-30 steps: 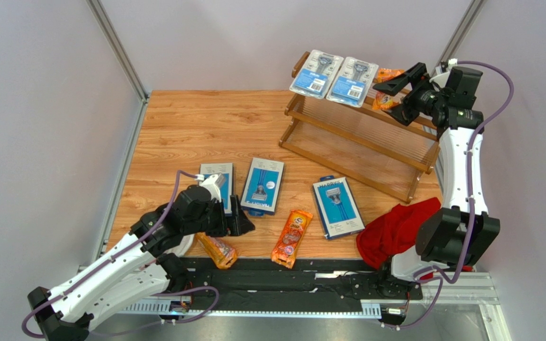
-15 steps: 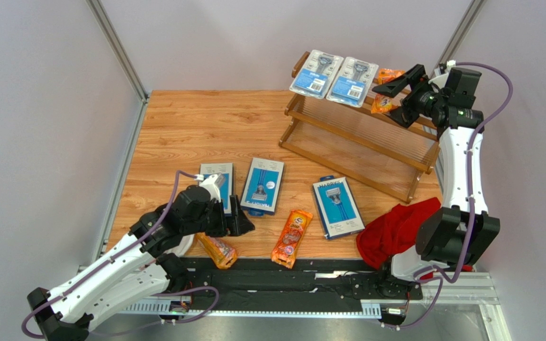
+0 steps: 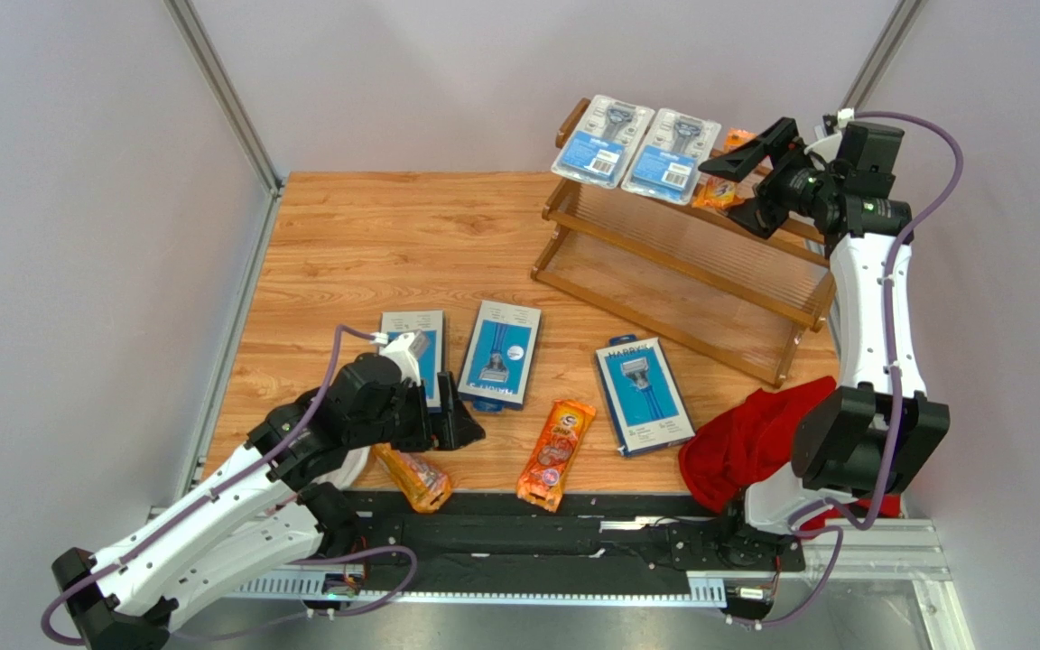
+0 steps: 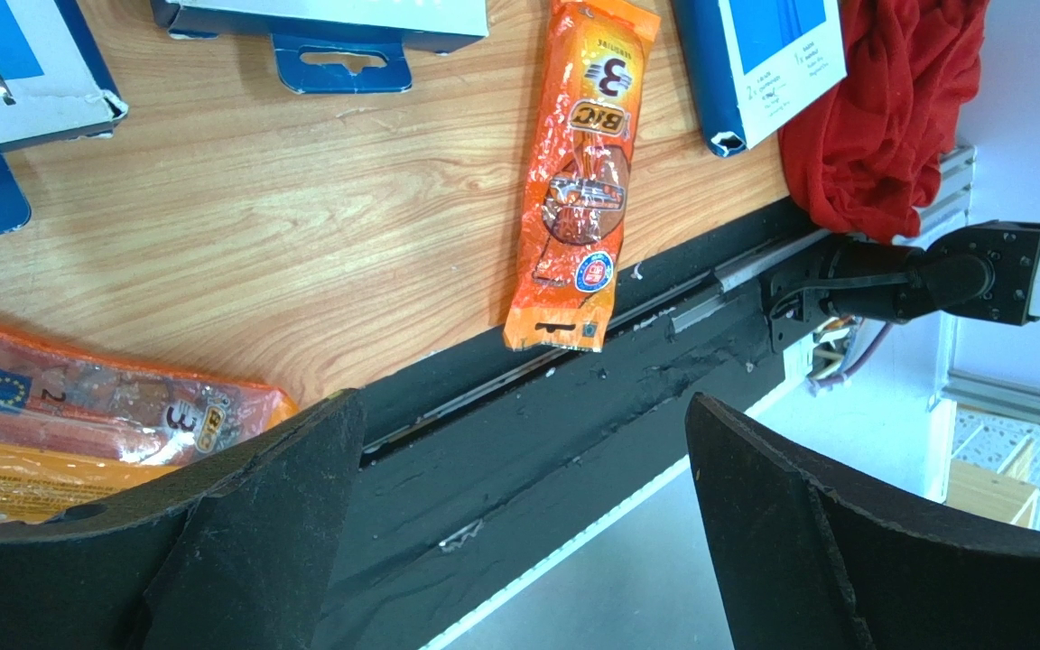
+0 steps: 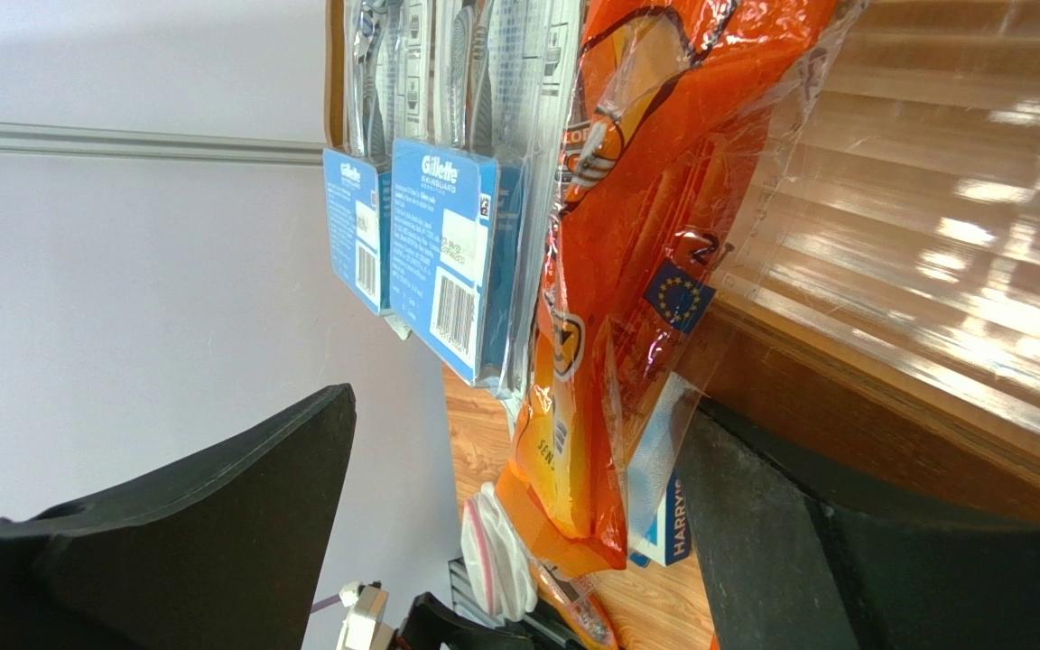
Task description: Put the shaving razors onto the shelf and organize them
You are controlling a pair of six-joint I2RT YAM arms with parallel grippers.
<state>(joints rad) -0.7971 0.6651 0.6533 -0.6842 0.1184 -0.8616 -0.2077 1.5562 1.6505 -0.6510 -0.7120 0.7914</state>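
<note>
Three packs are partly lost to me. Seen from above, the orange bag [image 3: 740, 140] on the top tier, in the upper right of the frame, is mostly covered by the right gripper [image 3: 728, 192]. The right wrist view shows its printed side, but its upper end runs off the top of that picture. A second orange bag [image 3: 414, 477], at lower left, lies half under the left arm, and the left wrist view cuts it off at the left edge. One blue box [image 3: 413, 336] has its near end behind that same wrist. I cannot read the small print on any of the packs from overhead.

The right arm rises from its base at lower right and runs up the frame. Its wrist turns toward the left over the shelf [image 3: 682, 271]. Its jaws stand wide, one on either side of the orange bag, and grip nothing. The bag lies on the slats beside two blister packs [image 3: 603, 138] [image 3: 672, 156].

The left arm reaches low from the lower left corner. The left gripper [image 3: 466, 423] is spread wide and empty near the table's front edge. Between its fingers [image 4: 810, 542] the wrist view shows a third orange bag [image 4: 583, 176] flat on the wood.

Two more blue boxes [image 3: 501, 354] [image 3: 644, 393] lie mid-frame, and a red cloth [image 3: 753, 436] lies by the right arm's base.
</note>
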